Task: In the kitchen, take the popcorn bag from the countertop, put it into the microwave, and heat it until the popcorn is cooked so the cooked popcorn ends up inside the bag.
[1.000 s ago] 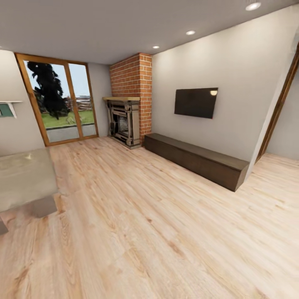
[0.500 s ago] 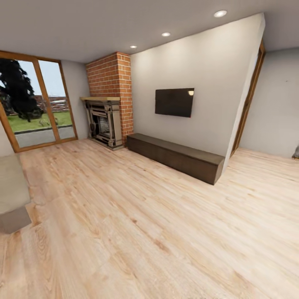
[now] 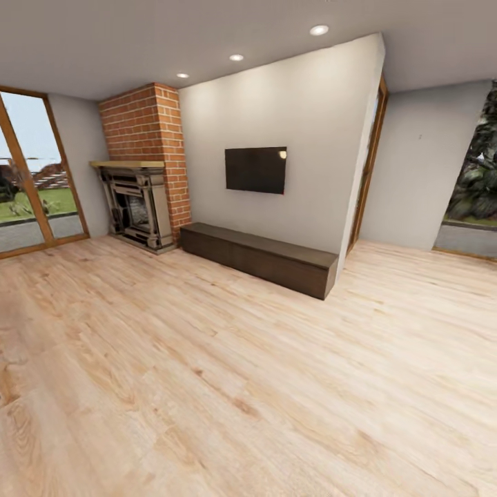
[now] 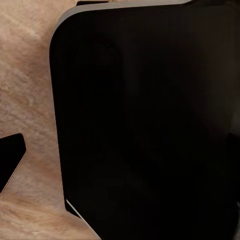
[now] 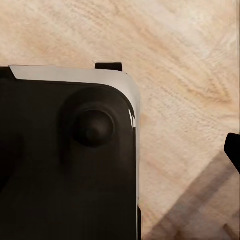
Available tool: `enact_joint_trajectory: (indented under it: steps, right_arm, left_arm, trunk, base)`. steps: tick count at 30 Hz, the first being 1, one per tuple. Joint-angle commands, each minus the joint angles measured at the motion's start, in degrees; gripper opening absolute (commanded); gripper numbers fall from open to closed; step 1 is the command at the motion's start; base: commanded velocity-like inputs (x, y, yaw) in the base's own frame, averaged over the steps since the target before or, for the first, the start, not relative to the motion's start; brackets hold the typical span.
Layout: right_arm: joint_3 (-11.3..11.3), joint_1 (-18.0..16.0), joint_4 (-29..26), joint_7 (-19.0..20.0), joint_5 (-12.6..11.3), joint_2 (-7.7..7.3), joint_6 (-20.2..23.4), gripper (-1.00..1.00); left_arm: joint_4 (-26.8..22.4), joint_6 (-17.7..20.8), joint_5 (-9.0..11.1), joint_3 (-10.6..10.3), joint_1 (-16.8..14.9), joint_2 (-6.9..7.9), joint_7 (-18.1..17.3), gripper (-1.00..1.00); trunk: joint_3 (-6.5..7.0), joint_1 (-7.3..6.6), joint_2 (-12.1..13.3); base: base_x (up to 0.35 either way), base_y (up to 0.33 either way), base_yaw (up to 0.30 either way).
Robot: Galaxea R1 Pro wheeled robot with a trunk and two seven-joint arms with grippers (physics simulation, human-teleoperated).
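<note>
Plainly, grippers: cannot tell whether either is spread or pressed together; both wrist views look past a dark robot body panel (image 4: 145, 120) onto pale wood floor (image 5: 190, 55).
Surroundings: living room, with a wall television (image 3: 255, 170), a low dark cabinet (image 3: 259, 257), a brick fireplace (image 3: 138, 207) and a doorway (image 3: 366, 172).
Popcorn bag: not visible from this room; kitchen, microwave and countertop are elsewhere.
Risk: I judge the base could clip the cabinet corner or door frame if steered tight, or head the wrong way.

Recessed ceiling lights (image 3: 319, 30) above the wall-mounted television (image 3: 255, 170) are lighting the room evenly and brightly, one glinting on its screen, while wide-angle distortion is bending the walls and both wrist views are rendering soft, dark.
</note>
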Motion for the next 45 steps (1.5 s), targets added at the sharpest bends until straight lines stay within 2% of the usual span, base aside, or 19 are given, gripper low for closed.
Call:
enact_joint_trajectory:
  steps: [1,26,31,36,45]
  right_arm:
    - [-0.06,0.03,-0.09,0.03,-0.04,0.00,-0.07,1.00]
    - [-0.06,0.03,-0.09,0.03,-0.04,0.00,-0.05,1.00]
    - [-0.06,0.03,-0.09,0.03,-0.04,0.00,-0.05,1.00]
    - [-0.06,0.03,-0.09,0.01,-0.04,0.00,-0.05,1.00]
    - [-0.06,0.03,-0.09,0.02,-0.04,0.00,-0.05,1.00]
  left_arm:
    - [-0.01,-0.02,-0.01,0.01,-0.02,0.00,0.00,1.00]
    - [-0.01,0.35,-0.01,0.16,-0.02,-0.19,-0.19,1.00]
    - [-1.31,0.67,-0.01,0.18,-0.02,0.00,0.06,1.00]
    - [-1.49,-0.05,0.08,0.27,-0.02,0.88,0.22,1.00]
    - [-1.50,-0.17,0.08,0.27,-0.02,1.05,0.25,1.00]
  trunk:
    - [-0.05,0.00,-0.02]
    - [-0.05,0.00,-0.02]
    - [-0.05,0.00,-0.02]
    - [-0.05,0.00,-0.02]
    - [-0.05,0.00,-0.02]
  base:
    - [0.000,0.000,-0.295]
    - [0.000,0.000,-0.295]
    - [0.020,0.000,-0.295]
    - [0.285,0.000,-0.295]
    - [0.338,0.000,-0.295]
